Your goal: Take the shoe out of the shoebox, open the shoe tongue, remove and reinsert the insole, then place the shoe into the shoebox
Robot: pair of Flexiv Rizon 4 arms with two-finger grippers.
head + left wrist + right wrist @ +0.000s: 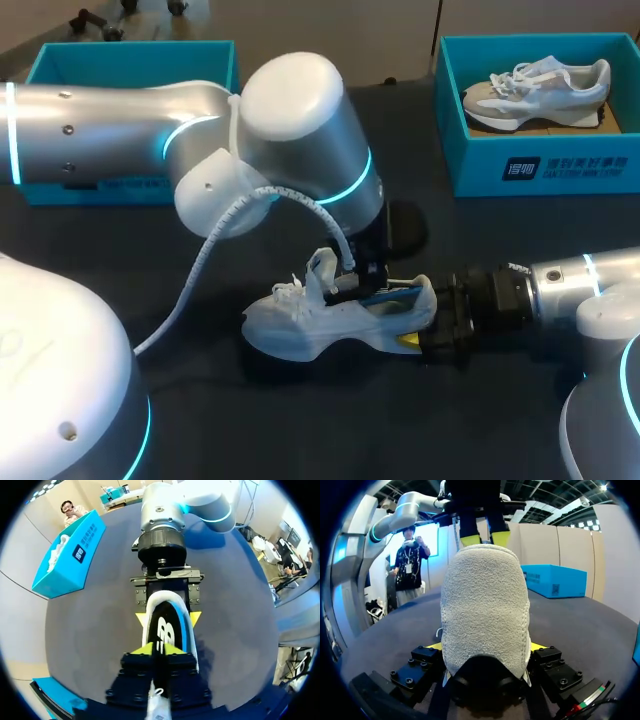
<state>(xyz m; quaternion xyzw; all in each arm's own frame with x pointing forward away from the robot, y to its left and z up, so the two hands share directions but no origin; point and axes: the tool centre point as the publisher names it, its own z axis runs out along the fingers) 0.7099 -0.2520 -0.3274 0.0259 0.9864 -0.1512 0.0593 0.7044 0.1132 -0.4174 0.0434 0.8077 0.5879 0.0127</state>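
The left arm (300, 130) looms over the shoe (320, 325), its left gripper (158, 649) pinching the insole (167, 625), and the right gripper (486, 647) clamps the heel, blocking that end. Bare table (250, 420) lies open by the toe and along the near side.

Dark table (330, 430), white shoe (320, 328) at centre, left shoebox (130, 62), right shoebox (470, 165) behind

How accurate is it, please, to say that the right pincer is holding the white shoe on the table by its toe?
Not quite: the right pincer is holding the white shoe by its heel, not its toe, as the right wrist view shows.
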